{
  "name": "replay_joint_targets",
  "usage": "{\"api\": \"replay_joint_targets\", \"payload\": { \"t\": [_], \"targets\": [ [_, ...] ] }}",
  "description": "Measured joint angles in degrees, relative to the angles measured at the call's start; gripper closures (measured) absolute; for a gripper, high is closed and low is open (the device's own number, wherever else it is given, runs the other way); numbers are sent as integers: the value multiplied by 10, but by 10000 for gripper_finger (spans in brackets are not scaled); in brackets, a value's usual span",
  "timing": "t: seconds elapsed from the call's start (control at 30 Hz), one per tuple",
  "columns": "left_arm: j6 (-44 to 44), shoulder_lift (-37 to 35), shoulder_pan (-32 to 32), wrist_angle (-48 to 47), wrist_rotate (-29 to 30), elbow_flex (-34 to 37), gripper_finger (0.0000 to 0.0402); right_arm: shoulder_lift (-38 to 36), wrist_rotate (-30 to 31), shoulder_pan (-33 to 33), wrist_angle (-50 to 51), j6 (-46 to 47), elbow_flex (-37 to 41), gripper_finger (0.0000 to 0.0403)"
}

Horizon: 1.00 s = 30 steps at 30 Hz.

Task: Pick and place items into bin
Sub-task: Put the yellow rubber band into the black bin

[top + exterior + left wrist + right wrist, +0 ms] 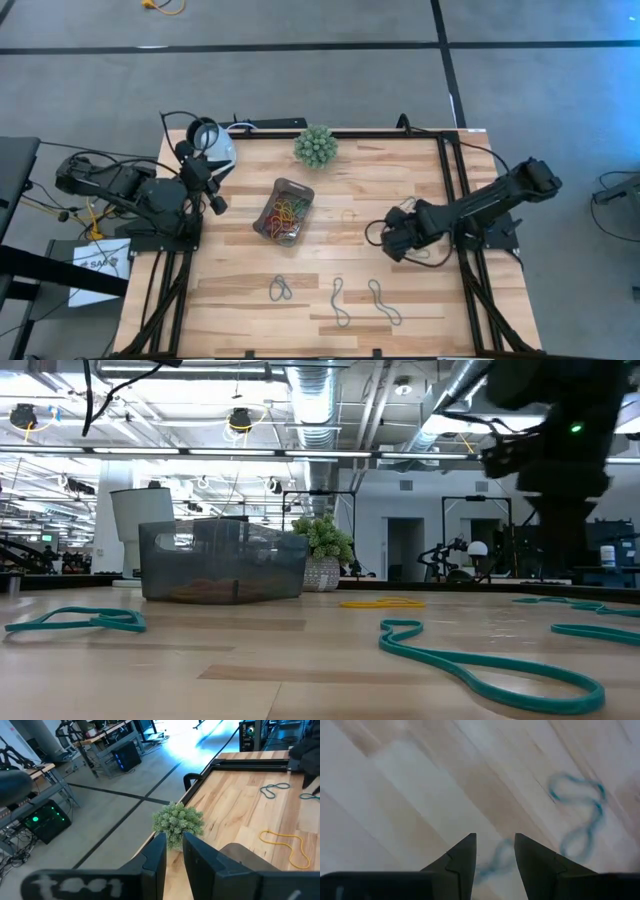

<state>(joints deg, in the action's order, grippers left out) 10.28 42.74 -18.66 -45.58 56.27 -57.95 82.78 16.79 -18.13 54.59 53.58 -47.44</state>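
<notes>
Looking down, I see the bin [284, 211], a dark smoky shallow tray mid-worktop, heaped with red, green, yellow and orange loops [281, 215]. Three teal loops [340, 300] lie near the front edge. Right gripper [392, 244] jaws apart, empty; left gripper [216, 195] jaws slightly apart, empty.

From my overhead feed the loops [284, 216] heaped in the bin [297, 187] are too small and tangled to count. My low camera only gives a dim coloured smear through the bin's smoky wall. The right wrist picture is blurred: a teal loop [580, 815] beyond the right end effector [495, 851] is smeared, and a second one between its tips runs off behind them. The left end effector [174, 851] hides the plant ball's [178, 821] base.
</notes>
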Motion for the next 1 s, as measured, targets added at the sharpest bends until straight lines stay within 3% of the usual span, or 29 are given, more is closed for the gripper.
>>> {"api": "replay_joint_targets", "payload": {
  "t": [0.27, 0.57, 0.77, 1.0],
  "targets": [
    [0, 0, 0, 0, -1, 0, 346, 52, -21, 32, -238, -236, 0, 276],
    [1, 0, 0, 0, -10, 0, 346, 101, -22, 82, -368, -325, 0, 276],
    [1, 0, 0, 0, -14, 0, 346, 158, -91, 102, -441, -363, 0, 276],
    [1, 0, 0, -1, -18, 0, 346, 198, -92, 110, -459, -401, -16, 276]
  ]
}}
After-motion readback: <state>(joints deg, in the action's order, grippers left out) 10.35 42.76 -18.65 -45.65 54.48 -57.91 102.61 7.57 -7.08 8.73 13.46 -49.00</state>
